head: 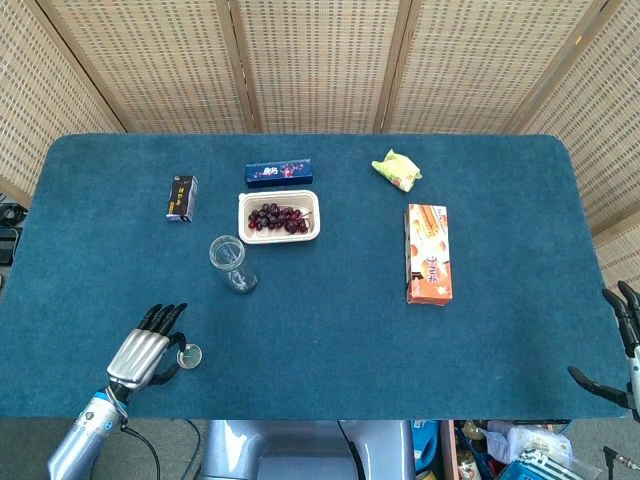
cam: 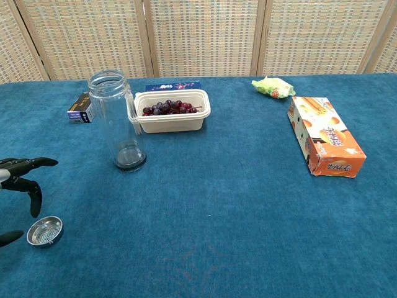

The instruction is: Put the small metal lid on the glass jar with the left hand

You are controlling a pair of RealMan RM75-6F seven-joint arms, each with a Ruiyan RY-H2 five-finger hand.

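The small round metal lid (head: 189, 354) (cam: 44, 231) lies on the blue table near its front left edge. An upright empty glass jar (head: 230, 263) (cam: 117, 120) stands further back and to the right of it. My left hand (head: 148, 345) (cam: 20, 180) hovers just left of the lid with its fingers spread, the thumb reaching beside the lid, and it holds nothing. My right hand (head: 622, 352) shows only at the right edge of the head view, off the table's corner, fingers apart and empty.
A tray of grapes (head: 279, 216) (cam: 172, 110) sits behind the jar. A dark blue box (head: 279, 173) lies behind the tray, a small black box (head: 181, 197) to the left, and a green packet (head: 397, 169) and an orange carton (head: 428, 253) (cam: 325, 135) to the right.
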